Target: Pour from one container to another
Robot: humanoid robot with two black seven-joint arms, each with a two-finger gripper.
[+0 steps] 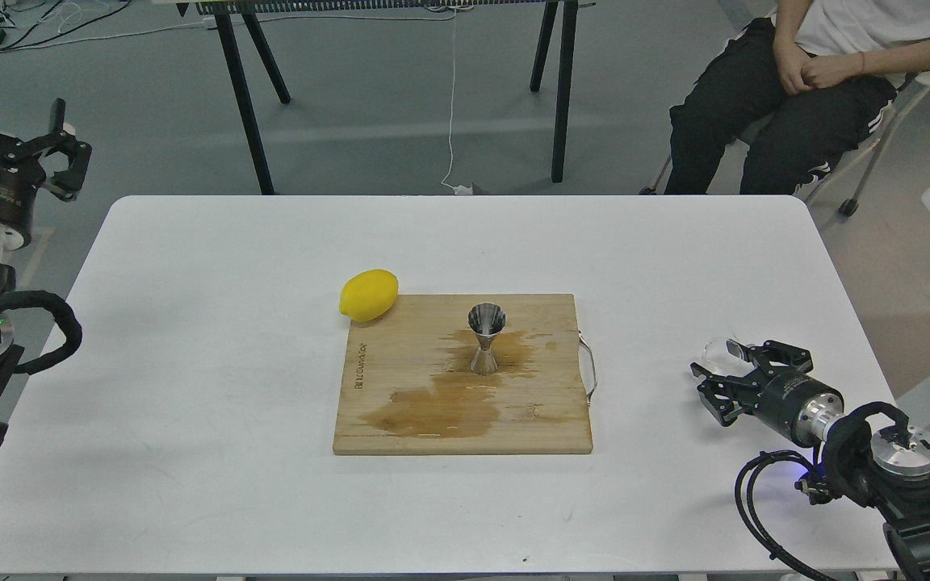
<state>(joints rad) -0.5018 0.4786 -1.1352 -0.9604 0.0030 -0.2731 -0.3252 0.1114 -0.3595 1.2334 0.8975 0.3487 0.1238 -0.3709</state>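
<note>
From the head view, a white table (190, 363) fills most of the room in front of the robot, and a wooden cutting board (400, 420) lies near its middle with a thin metal handle (590, 371) on its right edge. The steel jigger (486, 338) stands upright on the board, toward the far side and a little right of centre, its open upper cone facing up. A wide wet stain (441, 407) spreads across the wood around the jigger's foot and down toward the near left of the board. A yellow lemon (368, 295) rests on the table at the board's far left corner, touching or just beside the edge; I cannot tell which. Over on the right side of the table, well apart from the board, the right gripper (721, 382) hangs low above the tabletop, its fingers pointing toward the board. The clear glass cup (719, 350) sits at the far fingertip of that claw, against it, but the cup is so transparent and the fingers so dark that I cannot tell whether the claw pinches it or merely lies next to it. The left gripper (57, 145) is off the table's left side, raised above the floor level, with its fingers visibly spread and nothing between them. Behind the table a person in black trousers (756, 121) sits on a chair at the upper right, hands (804, 68) folded in the lap, and black table legs (247, 105) stand on the grey floor.
</note>
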